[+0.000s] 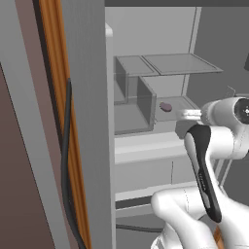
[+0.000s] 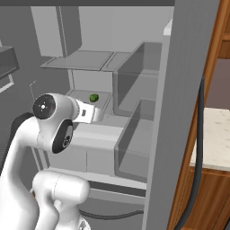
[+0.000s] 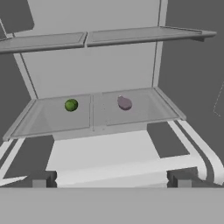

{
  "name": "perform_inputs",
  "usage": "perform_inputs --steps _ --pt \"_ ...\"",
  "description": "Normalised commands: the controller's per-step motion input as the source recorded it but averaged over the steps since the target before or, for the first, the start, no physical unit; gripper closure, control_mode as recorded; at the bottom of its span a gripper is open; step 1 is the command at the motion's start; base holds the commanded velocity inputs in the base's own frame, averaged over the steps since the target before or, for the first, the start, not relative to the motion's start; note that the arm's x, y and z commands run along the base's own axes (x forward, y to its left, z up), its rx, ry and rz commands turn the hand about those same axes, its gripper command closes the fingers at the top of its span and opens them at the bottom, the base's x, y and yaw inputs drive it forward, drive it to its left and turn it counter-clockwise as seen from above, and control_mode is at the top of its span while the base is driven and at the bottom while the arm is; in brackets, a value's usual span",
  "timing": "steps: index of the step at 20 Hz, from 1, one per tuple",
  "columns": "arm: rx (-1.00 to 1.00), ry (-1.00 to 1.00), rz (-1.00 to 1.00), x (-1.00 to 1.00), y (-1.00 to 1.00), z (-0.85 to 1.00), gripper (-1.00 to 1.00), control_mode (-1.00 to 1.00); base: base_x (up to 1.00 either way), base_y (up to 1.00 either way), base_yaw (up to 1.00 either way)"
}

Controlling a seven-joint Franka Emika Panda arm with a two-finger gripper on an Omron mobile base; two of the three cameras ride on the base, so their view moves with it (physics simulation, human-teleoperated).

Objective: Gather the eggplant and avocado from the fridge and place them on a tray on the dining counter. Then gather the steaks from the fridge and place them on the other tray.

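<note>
The fridge [image 3: 109, 65] stands open in front of me, its grey door [image 1: 87, 121] swung out to the side. On the middle glass shelf [image 3: 57, 120] lie the small green avocado [image 3: 71, 104] on the left and the purple eggplant [image 3: 124, 103] on the right, about a hand's width apart. The left base view shows the eggplant [image 1: 166, 106], and the right base view shows the avocado [image 2: 93, 98]. My gripper [image 3: 112, 179] is open and empty, level with that shelf and well short of both. The steaks and the trays are out of view.
An upper glass shelf [image 3: 122, 36] hangs above the produce. Door bins [image 2: 134, 134] jut from the open door [image 2: 184, 112] on the right. A beige speckled counter [image 2: 216, 134] on a wooden base lies beyond that door. A drawer front [image 3: 109, 153] sits below the shelf.
</note>
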Motion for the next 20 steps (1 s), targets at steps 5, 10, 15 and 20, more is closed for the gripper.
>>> perform_inputs --steps 5,10,15,20 --pt "0.0 -0.03 0.0 0.35 0.0 -0.07 -1.0 -1.0 0.0 0.0 0.0" --pt "0.0 0.0 0.0 0.49 0.0 -0.02 -1.0 -1.0 0.0 0.0 0.0" --pt "0.0 0.0 0.0 0.45 -0.14 0.0 -1.0 -1.0 0.0 0.0 0.0" --pt "0.0 0.0 0.0 0.47 -0.29 -0.06 -1.0 -1.0 0.0 0.0 0.0"
